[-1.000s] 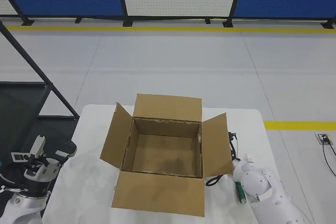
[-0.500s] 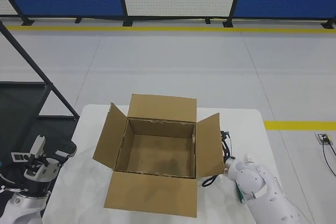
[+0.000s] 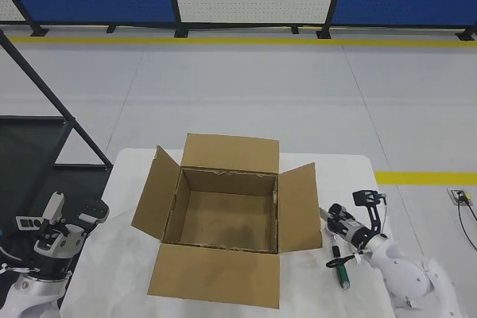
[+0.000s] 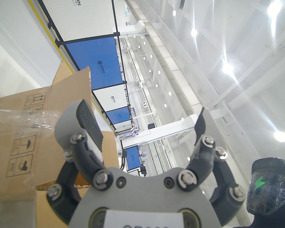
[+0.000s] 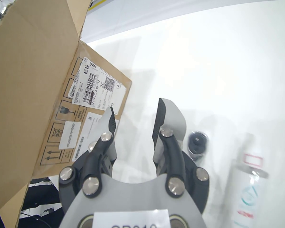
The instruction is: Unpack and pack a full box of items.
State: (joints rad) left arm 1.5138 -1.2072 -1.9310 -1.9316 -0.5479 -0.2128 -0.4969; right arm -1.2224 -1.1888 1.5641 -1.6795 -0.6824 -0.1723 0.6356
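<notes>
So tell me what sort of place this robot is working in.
Most likely a factory hall or industrial test floor: blue and white partition panels stand behind a yellow floor line, rows of ceiling lights hang high overhead, and an open cardboard box sits on a white table.

Pale floor (image 3: 246, 87) with yellow line (image 3: 222, 40), blue panels (image 3: 95, 9) behind.

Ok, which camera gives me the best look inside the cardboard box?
The top view: it looks straight down into the open cardboard box, showing its bare floor. The left wrist view catches an outer wall and flap; the right wrist view, the labelled side.
</notes>
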